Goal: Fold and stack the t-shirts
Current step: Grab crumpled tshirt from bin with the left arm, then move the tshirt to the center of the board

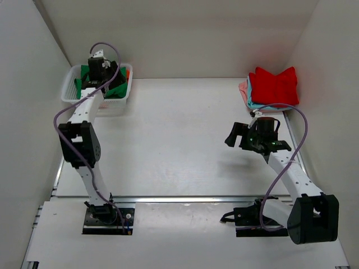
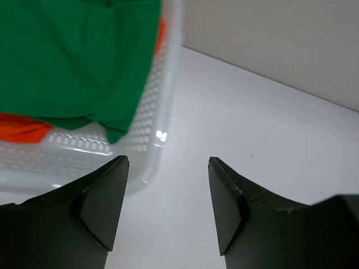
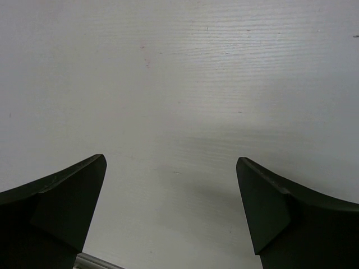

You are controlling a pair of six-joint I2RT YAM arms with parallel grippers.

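Hovers at the mesh basket (image 2: 148,112), far left of the desk (image 1: 168,140), left pincer (image 2: 168,162) spread and empty
Holds right pincer (image 3: 171,159) spread over the desk near the red t-shirt (image 1: 274,85); shows green t-shirt (image 2: 73,56) in the basket, over an orange t-shirt (image 2: 19,129)

**Clearance: table centre passable, both far corners occupied**

The table (image 1: 174,140) lies bare between the arms and beneath the right gripper (image 3: 171,159), whose jaws are spread. The white mesh basket (image 1: 112,105) fills the far-left corner, close to the left wall (image 1: 28,112) and the back wall (image 1: 185,39). A green t-shirt (image 2: 73,56) lies inside it. The left gripper (image 2: 168,162), jaws spread, hangs over the basket's side wall. A folded stack topped by the red t-shirt (image 1: 274,85) blocks the far-right corner.
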